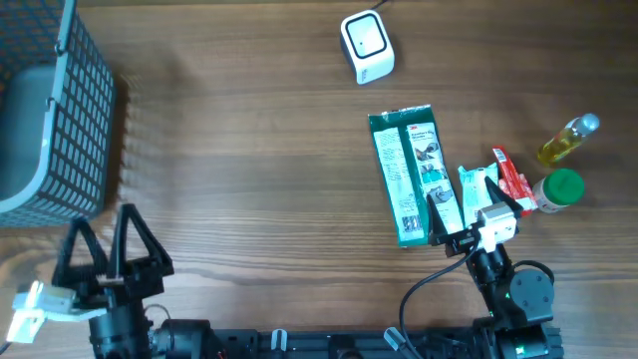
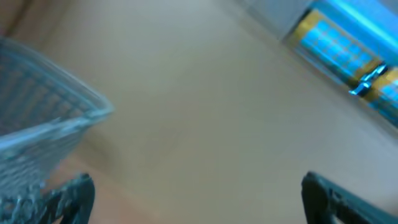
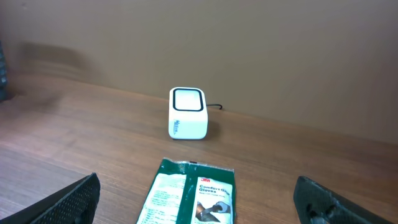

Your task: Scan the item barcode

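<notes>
Even, soft light throughout; the left wrist view is blurred.

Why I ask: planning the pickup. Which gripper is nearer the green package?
Right. The right gripper hangs open at the near end of the green package; the left gripper sits far off, beside the basket.

The table point(image 1: 249, 150) was brown wood, grained and matt. Ahead of the right gripper point(image 1: 462, 196), the scanner point(image 1: 366, 45) was smooth white plastic with a pale, dark-rimmed window. The nearer packet point(image 1: 409, 175) looked like glossy printed film. Beside the left gripper point(image 1: 100, 219), the basket point(image 1: 60, 120) was grey plastic mesh. Both grippers' fingers looked matt black.
</notes>
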Robot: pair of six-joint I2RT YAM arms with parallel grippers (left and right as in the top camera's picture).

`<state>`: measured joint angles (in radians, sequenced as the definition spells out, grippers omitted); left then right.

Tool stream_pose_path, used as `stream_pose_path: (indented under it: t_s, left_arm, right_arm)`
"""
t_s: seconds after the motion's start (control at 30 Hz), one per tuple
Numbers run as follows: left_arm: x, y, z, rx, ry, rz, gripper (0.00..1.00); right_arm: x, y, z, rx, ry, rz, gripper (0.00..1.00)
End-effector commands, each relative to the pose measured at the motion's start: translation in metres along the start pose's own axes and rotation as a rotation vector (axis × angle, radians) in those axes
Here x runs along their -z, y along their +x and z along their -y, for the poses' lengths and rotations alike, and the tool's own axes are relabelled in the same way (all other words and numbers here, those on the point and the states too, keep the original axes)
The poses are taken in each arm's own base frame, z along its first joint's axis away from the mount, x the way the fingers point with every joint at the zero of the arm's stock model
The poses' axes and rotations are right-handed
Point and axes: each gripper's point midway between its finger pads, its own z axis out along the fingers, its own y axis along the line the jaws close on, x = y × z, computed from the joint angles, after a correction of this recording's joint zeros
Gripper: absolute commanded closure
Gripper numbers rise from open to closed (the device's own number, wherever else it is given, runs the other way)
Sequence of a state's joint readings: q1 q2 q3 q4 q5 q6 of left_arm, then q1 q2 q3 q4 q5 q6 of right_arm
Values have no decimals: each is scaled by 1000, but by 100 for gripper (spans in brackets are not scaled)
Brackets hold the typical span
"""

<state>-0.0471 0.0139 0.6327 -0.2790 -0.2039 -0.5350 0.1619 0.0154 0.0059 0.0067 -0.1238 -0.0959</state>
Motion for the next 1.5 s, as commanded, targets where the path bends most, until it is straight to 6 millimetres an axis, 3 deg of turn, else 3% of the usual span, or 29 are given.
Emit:
stream_pose_path:
  t_s: [0.0, 0.07, 0.17, 0.37, 0.8, 1.27, 1.47]
  left_arm:
    - [-5, -4, 29, 20, 201, 84, 0]
    - [-5, -6, 40, 26, 289, 134, 0]
    - [-6, 2, 41, 29, 348, 171, 0]
    - [-17, 40, 17, 23, 313, 120, 0]
    - [-27, 100, -23, 7, 226, 0, 0]
    - [-26, 170, -70, -23, 96, -202, 0]
    - [-19, 200, -93, -149, 25, -329, 0]
  right_arm:
    - [1, -3, -2, 11, -11, 14, 0]
    - [1, -3, -2, 11, -11, 14, 0]
    - [1, -3, -2, 10, -11, 14, 0]
    - [1, -3, -2, 10, -11, 14, 0]
    - [1, -3, -2, 11, -11, 14, 0]
    - [1, -3, -2, 11, -11, 14, 0]
    - [1, -3, -2, 10, -11, 14, 0]
